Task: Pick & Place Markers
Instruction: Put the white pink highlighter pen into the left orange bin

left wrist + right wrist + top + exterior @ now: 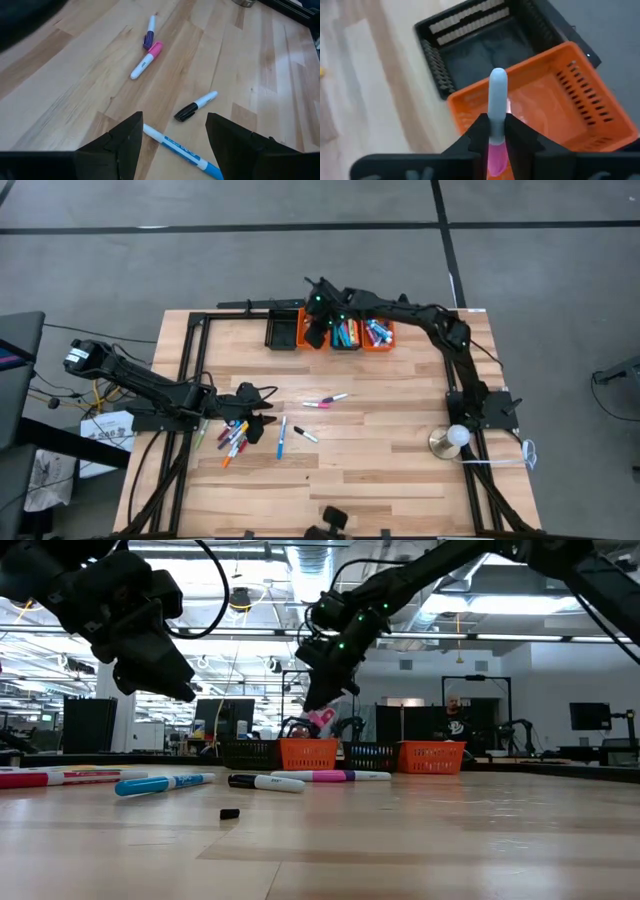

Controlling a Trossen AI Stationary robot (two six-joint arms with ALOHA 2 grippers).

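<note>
My right gripper (318, 323) hangs over the empty orange bin (545, 100) at the table's far edge, shut on a marker (497, 90) with a pale barrel and a pink part. An empty black bin (480, 45) stands beside the orange one. My left gripper (256, 416) is open above the table's left half. Its fingers hang to the left of a blue marker (182, 150) without touching it. More markers lie flat on the wood: a black-capped one (196, 106), a pink-capped one (146, 61), a purple one (149, 32) and a mixed cluster (232, 440). My right gripper pinches the marker's pink part (495, 152) between its two fingers. The marker lies along the fingers, and its pale rounded end (498, 80) juts out past the tips. The fingers slant down toward the far edge. The marker is lifted clear, above the orange bin.
Two more bins (362, 333) holding markers stand right of the orange one along the far edge. A round metal base with a white ball (452, 440) sits at the near right. A small black cap (230, 813) lies on the wood. Bare wood fills the table's middle and near right.
</note>
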